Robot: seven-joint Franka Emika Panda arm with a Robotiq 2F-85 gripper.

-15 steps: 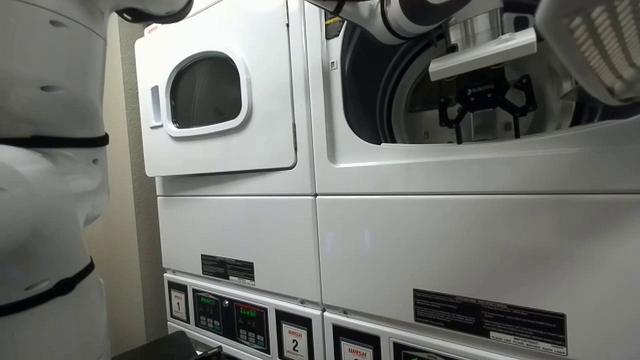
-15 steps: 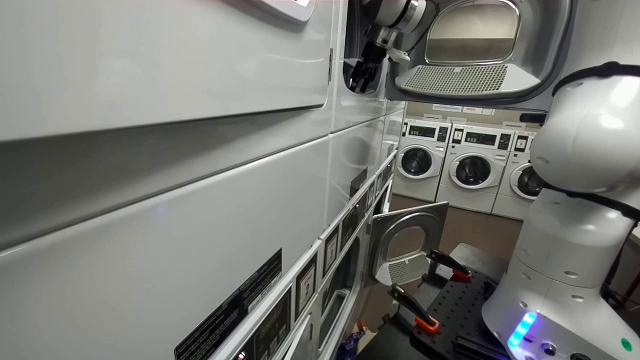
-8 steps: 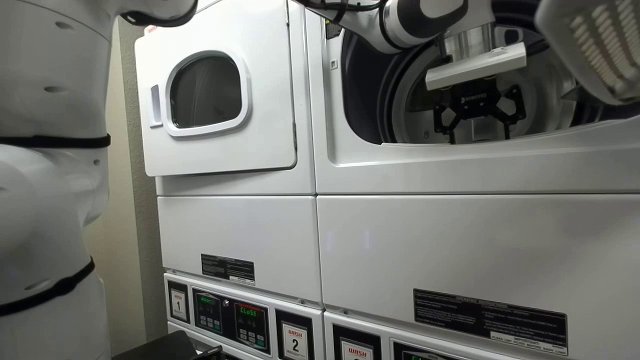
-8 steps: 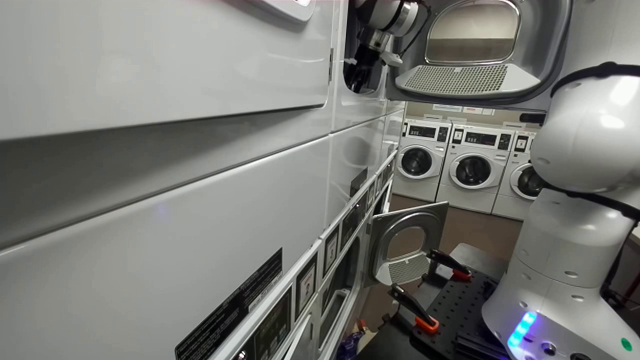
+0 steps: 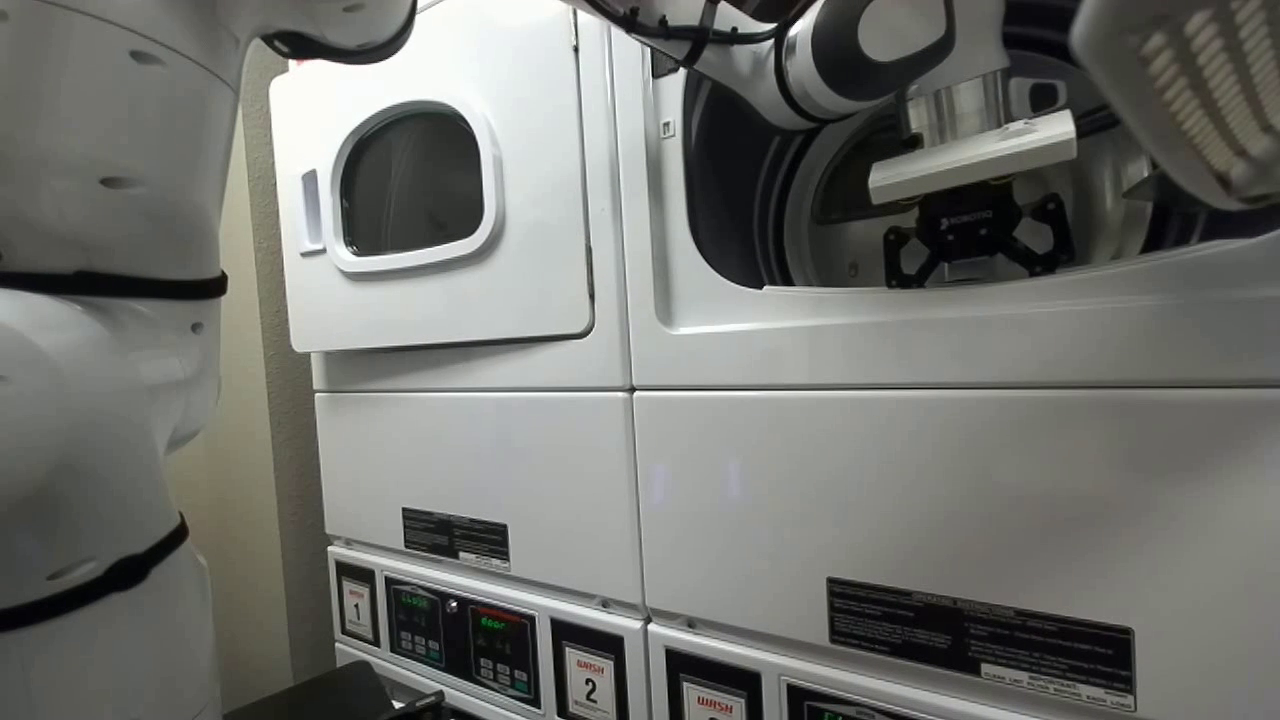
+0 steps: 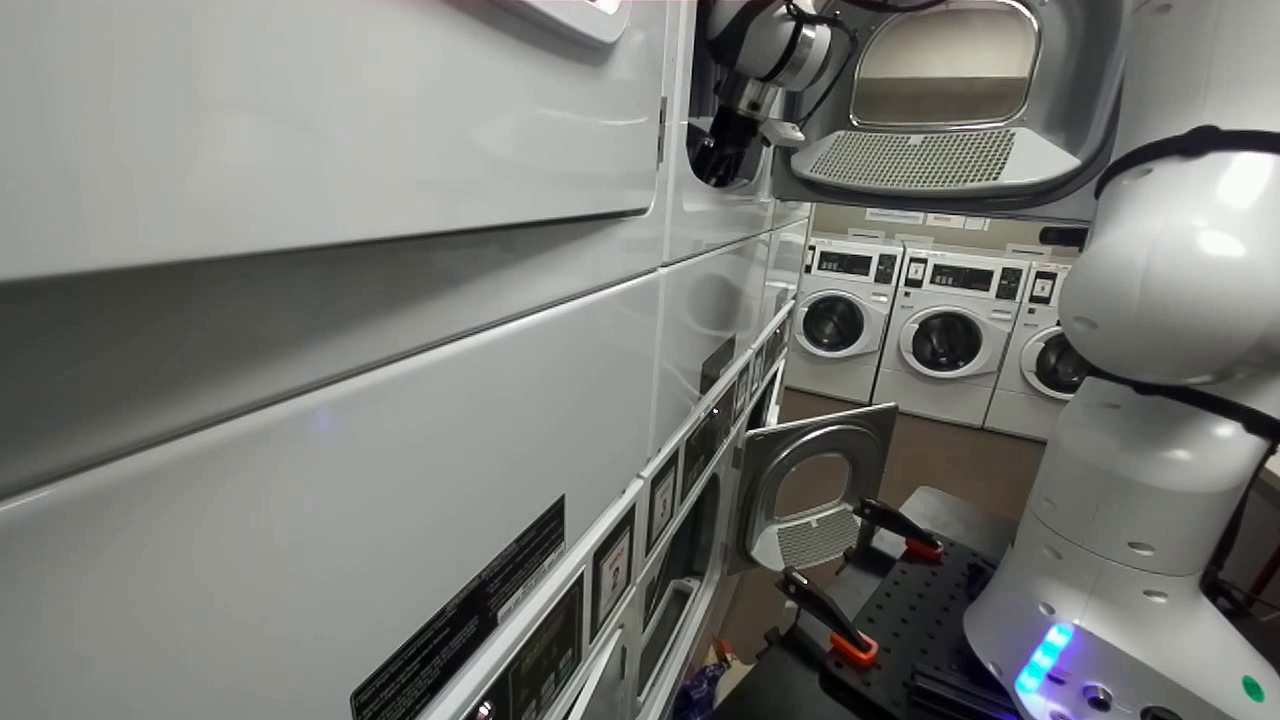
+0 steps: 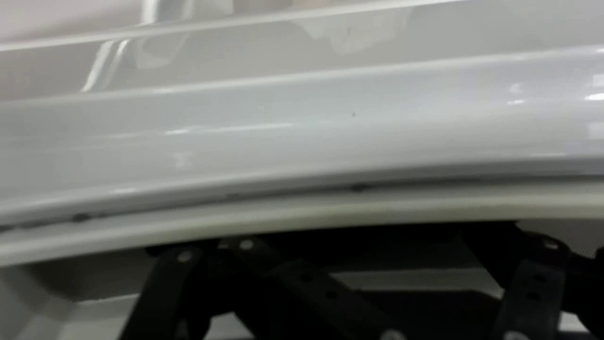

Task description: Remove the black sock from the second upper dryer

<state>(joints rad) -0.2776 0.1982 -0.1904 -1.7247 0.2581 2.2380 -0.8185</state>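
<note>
The second upper dryer (image 5: 900,345) has its round dark-rimmed port open, and its front also shows in an exterior view (image 6: 712,222). My gripper (image 5: 978,268) points down inside the port, just behind the lower lip. Its linkages are spread wide, so it stands open; its fingertips are hidden behind the lip. It shows small and dark in an exterior view (image 6: 716,165). In the wrist view the port's rim (image 7: 302,208) crosses in front of the gripper (image 7: 368,307), whose black links show below it. The black sock is hidden in all views.
The dryer's open door (image 6: 1090,120) with its lint screen (image 6: 910,160) stands beside the arm. The neighbouring dryer door (image 5: 440,300) with a small window is at the left. A lower door (image 6: 770,460) hangs open by the black table (image 6: 920,590) with orange-tipped clamps.
My gripper has moved lower inside the port, first a little left and then back right. Its fingers, visible a second ago, are now hidden behind the lip.
</note>
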